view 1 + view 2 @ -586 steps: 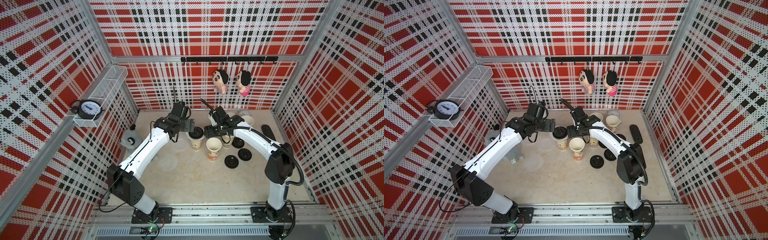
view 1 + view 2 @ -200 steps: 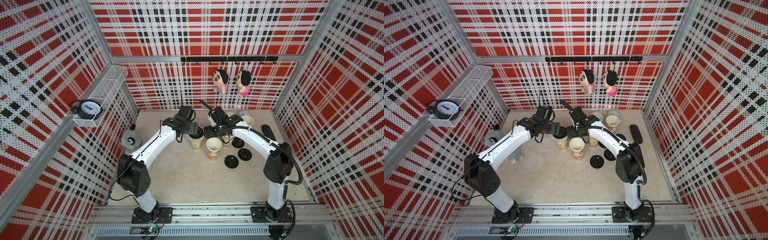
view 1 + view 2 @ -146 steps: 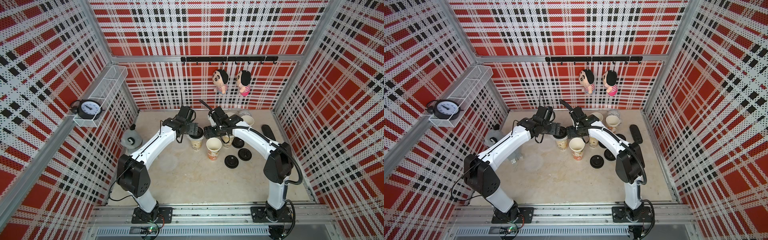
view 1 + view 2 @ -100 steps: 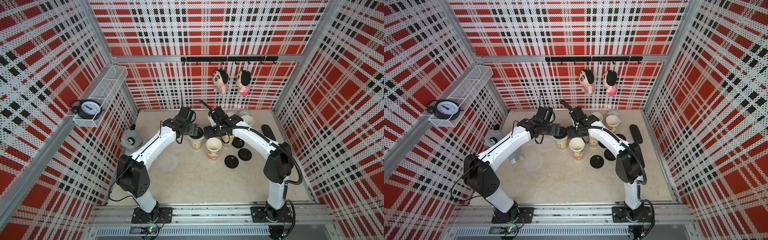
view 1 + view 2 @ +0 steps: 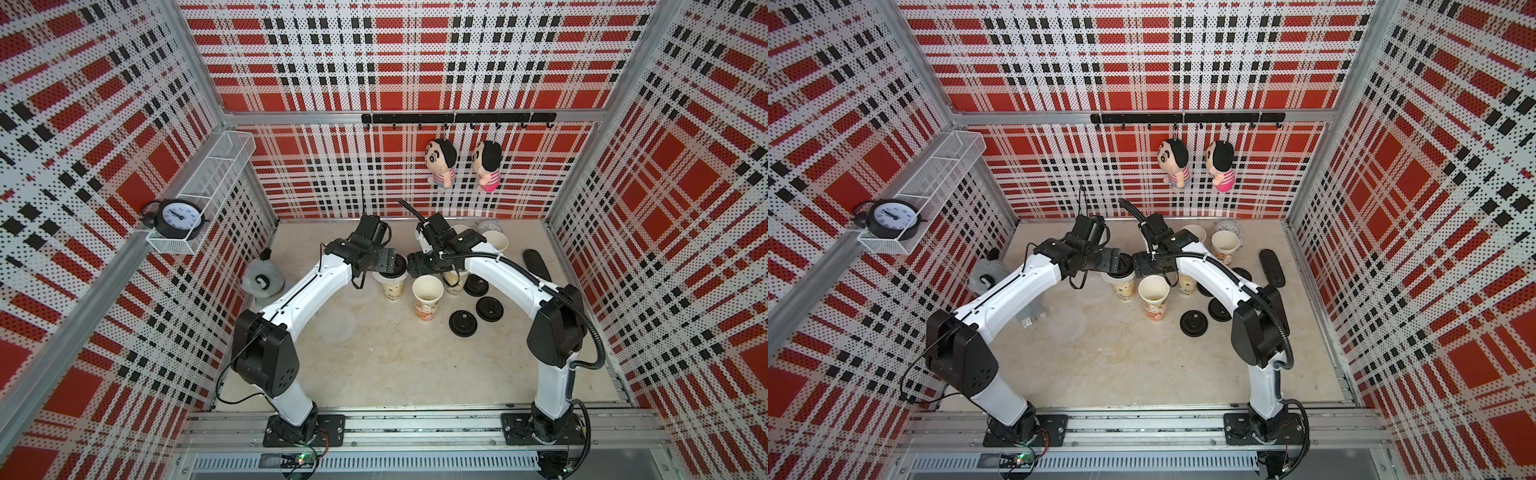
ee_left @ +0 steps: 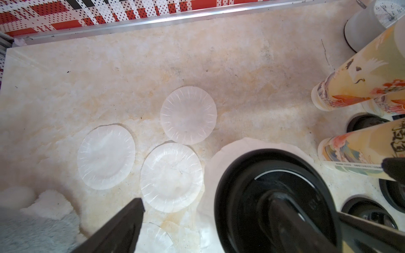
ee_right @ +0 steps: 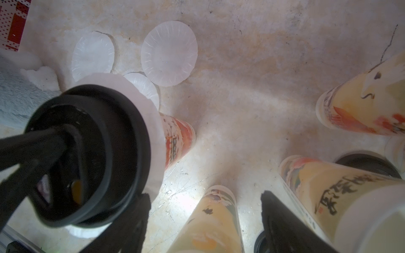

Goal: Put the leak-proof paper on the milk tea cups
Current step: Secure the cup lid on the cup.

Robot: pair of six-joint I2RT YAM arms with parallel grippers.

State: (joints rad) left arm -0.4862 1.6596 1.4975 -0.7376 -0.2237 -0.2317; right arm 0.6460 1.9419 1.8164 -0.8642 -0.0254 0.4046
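Four loose sheets of leak-proof paper (image 6: 188, 115) (image 6: 106, 157) (image 6: 171, 177) lie flat on the floor. One milk tea cup (image 5: 392, 286) carries a sheet (image 6: 219, 157) pinned under a black lid (image 6: 274, 197). My left gripper (image 6: 207, 203) is open above this cup, one finger lying across the lid and the other out over the floor. My right gripper (image 7: 206, 197) is open beside it, one finger next to the lid's rim (image 7: 140, 153). An uncovered cup (image 7: 214, 219) stands below the gap between its fingers. More open cups (image 5: 428, 295) (image 5: 494, 241) stand nearby.
Three black lids (image 5: 462, 322) (image 5: 490, 308) (image 5: 476, 284) lie on the floor right of the cups. A small white clock (image 5: 486, 227) stands at the back wall, a black oblong (image 5: 536, 264) at the right wall, a fluffy grey thing (image 5: 262, 280) at the left wall.
My left gripper has swung right, from beside the lidded cup to over its lid, and has barely moved in the last second. The right arm has stayed still.
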